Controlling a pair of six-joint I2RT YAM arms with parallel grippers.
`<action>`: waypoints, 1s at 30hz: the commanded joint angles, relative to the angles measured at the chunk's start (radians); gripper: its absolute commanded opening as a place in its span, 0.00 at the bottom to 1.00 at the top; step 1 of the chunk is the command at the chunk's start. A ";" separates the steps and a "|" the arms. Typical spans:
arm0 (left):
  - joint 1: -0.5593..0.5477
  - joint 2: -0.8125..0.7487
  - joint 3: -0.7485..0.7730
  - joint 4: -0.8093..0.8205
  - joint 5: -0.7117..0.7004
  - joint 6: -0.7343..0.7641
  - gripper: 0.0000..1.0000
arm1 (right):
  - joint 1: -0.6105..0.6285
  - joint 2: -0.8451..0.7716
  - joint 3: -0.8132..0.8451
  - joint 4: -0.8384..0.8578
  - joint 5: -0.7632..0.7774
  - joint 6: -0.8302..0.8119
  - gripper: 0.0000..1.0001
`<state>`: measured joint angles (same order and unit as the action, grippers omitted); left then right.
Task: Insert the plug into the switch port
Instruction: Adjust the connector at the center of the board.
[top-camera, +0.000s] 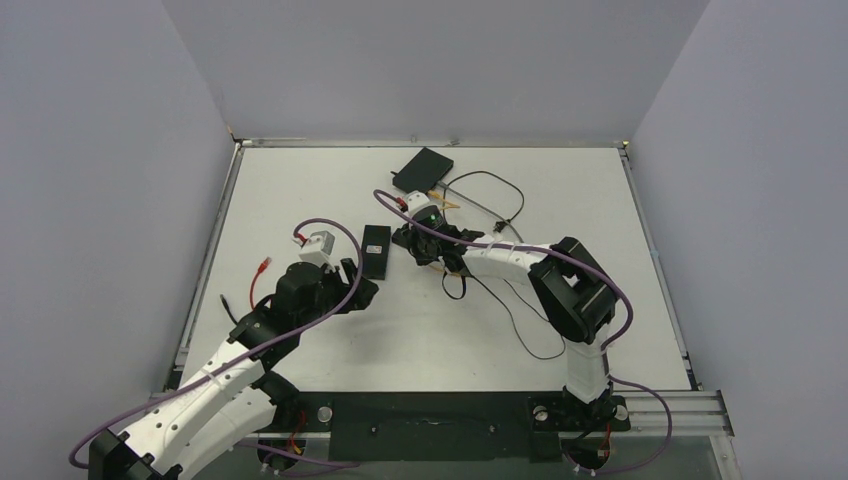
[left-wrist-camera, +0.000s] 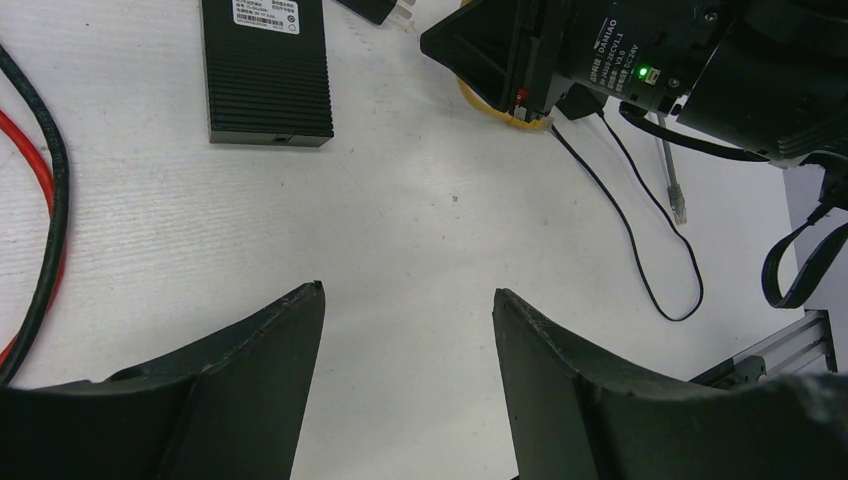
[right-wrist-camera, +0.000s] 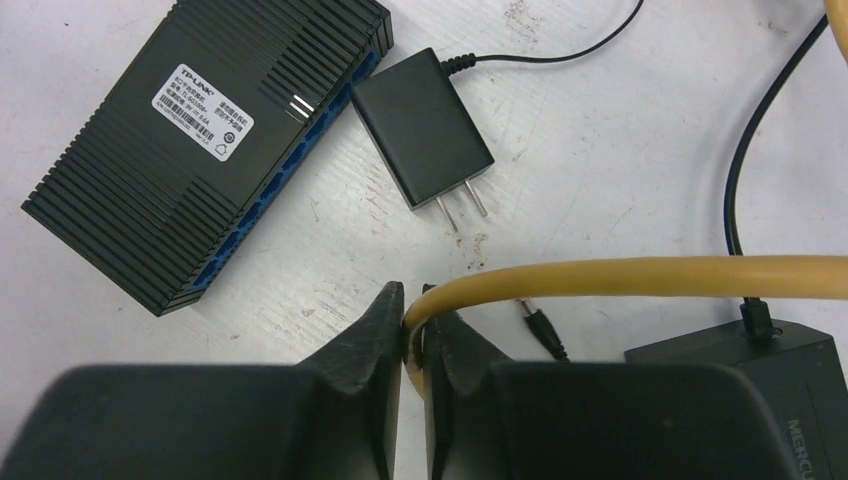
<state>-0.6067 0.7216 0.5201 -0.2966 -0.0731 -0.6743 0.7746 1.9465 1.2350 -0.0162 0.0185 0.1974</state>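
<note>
A black TP-Link switch (right-wrist-camera: 190, 140) with blue ports lies flat on the white table; it also shows in the top view (top-camera: 376, 250) and the left wrist view (left-wrist-camera: 268, 70). My right gripper (right-wrist-camera: 415, 297) is shut on a yellow cable (right-wrist-camera: 650, 275), low over the table just right of the switch (top-camera: 418, 238). The cable's end is hidden between the fingers. My left gripper (left-wrist-camera: 408, 295) is open and empty, above bare table near the switch's near end (top-camera: 358, 283).
A black power adapter (right-wrist-camera: 425, 140) with two prongs lies beside the switch, its barrel plug (right-wrist-camera: 540, 330) loose. A second black box (top-camera: 422, 168) sits at the back with thin black cable (top-camera: 500, 200). Red and black cables (left-wrist-camera: 45, 200) lie left; a clear network plug (left-wrist-camera: 680, 208) lies right.
</note>
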 joint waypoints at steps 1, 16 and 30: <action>0.008 0.005 0.003 0.031 0.012 0.000 0.60 | 0.010 -0.016 0.037 0.019 -0.006 0.004 0.02; 0.013 0.016 0.006 0.041 0.026 -0.001 0.60 | 0.009 -0.233 0.098 -0.181 0.043 -0.067 0.00; 0.018 0.018 0.003 0.045 0.034 -0.003 0.60 | -0.179 -0.212 0.142 -0.253 0.085 -0.175 0.00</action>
<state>-0.5953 0.7410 0.5167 -0.2951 -0.0498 -0.6746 0.6594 1.7260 1.3159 -0.2821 0.0814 0.0669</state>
